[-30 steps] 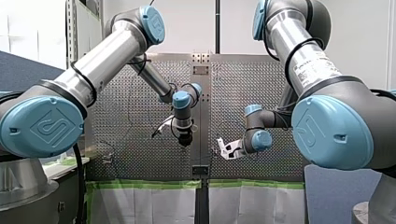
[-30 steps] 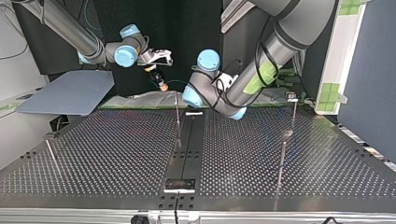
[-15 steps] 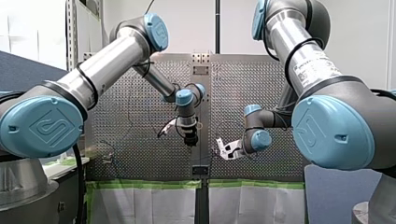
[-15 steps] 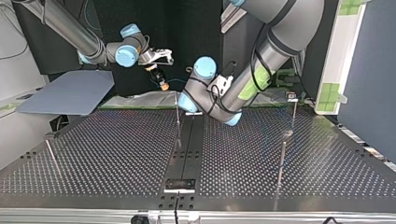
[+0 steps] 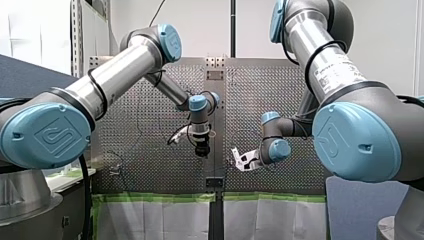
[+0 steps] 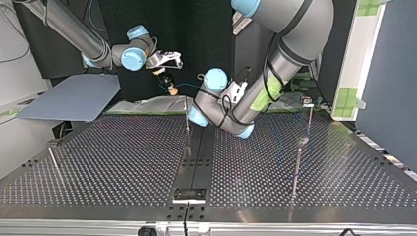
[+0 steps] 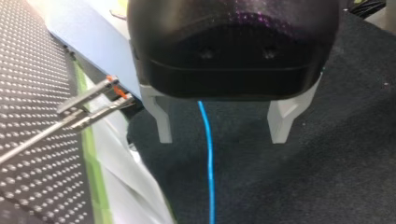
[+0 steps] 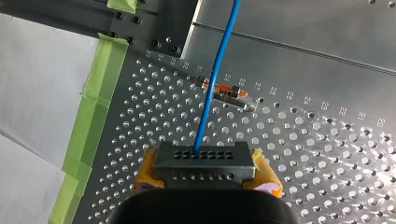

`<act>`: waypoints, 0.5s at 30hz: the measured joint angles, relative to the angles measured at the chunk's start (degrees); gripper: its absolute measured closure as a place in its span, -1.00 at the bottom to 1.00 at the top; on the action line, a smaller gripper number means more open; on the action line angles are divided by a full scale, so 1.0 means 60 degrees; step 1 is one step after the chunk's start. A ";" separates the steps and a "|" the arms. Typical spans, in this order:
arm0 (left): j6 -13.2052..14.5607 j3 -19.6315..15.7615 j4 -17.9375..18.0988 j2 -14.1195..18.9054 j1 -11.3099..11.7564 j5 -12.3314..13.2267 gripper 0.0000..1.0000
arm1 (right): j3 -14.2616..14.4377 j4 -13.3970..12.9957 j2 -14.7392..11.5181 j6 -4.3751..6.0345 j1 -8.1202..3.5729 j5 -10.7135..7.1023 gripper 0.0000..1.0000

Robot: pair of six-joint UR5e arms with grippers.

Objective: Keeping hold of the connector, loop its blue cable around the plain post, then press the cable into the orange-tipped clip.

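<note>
In the right wrist view my right gripper, with yellow pads, is shut on the grey connector. The blue cable runs ahead from it and crosses over the orange-tipped clip on the perforated table. In the left wrist view my left gripper is open, its pale fingers on either side of the blue cable without touching it. The orange-tipped clip stands beside those fingers. In the front view my left gripper hangs close to my right gripper.
In the top view a thin plain post stands at the right, another post with a dark top behind it, and a third at the left. A dark rail runs down the table's middle. Green tape edges the table.
My left arm's wrist has swung lower and toward the table's middle in the top view, and a little to the right in the front view. My right arm has stayed put with the connector.
</note>
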 joint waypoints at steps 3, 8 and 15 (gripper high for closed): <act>-0.0009 0.0220 -0.0171 -0.0179 -0.0025 0.0054 -1.00 | 0.0000 0.0000 -0.0001 0.0000 0.0005 0.0000 1.00; -0.0034 0.0508 -0.0207 -0.0260 0.0007 0.0165 -1.00 | -0.0004 0.0000 0.0001 -0.0002 0.0015 0.0011 1.00; -0.0013 0.0650 -0.0125 -0.0272 0.0115 0.0210 -1.00 | -0.0001 0.0000 0.0004 -0.0003 0.0047 0.0014 1.00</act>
